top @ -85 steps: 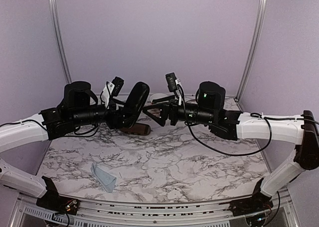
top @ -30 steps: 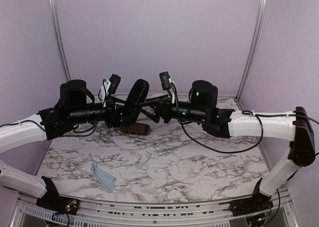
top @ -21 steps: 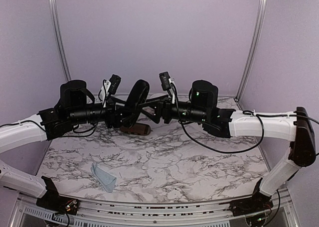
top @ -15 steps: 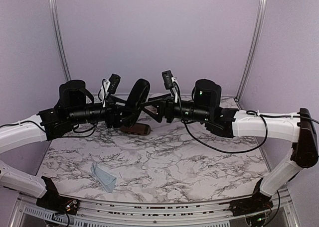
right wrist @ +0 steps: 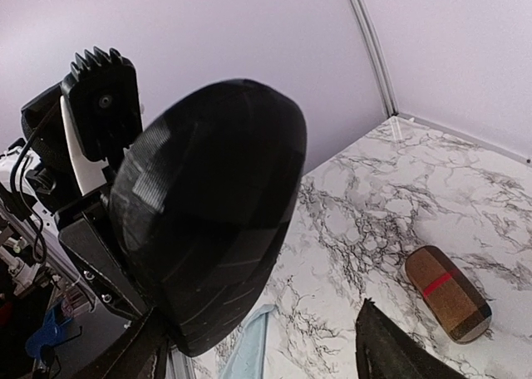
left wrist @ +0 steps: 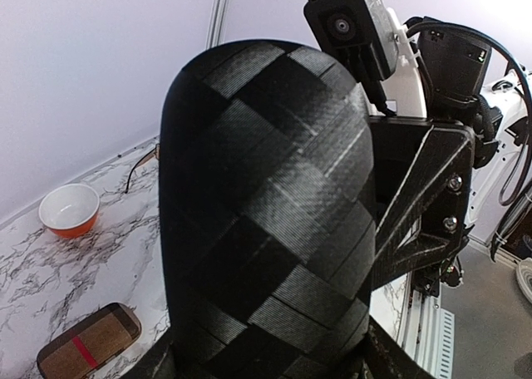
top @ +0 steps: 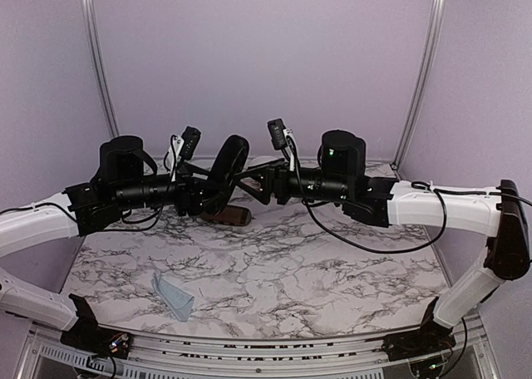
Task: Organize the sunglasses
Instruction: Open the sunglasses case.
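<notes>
My left gripper (top: 204, 198) is shut on the oblong black case (top: 229, 167) and holds it upright, high above the table. The case fills the left wrist view (left wrist: 266, 213), with the left gripper (left wrist: 266, 366) clamped on its lower end. My right gripper (top: 253, 184) is open right next to the case. In the right wrist view the case (right wrist: 208, 213) stands by the left finger of the right gripper (right wrist: 266, 354). A thin arm of one pair of sunglasses (left wrist: 140, 159) shows by the back wall. The rest of it is hidden, and so is the other pair.
The brown case with a red stripe (top: 226, 215) lies closed on the marble table under the grippers; it also shows in the wrist views (left wrist: 87, 343) (right wrist: 446, 292). A white and orange bowl (left wrist: 69, 209) stands at the back. A light blue cloth (top: 173, 294) lies front left.
My right arm has moved left until its open gripper is against the black case. The left gripper has turned the case more edge-on and keeps holding it.
</notes>
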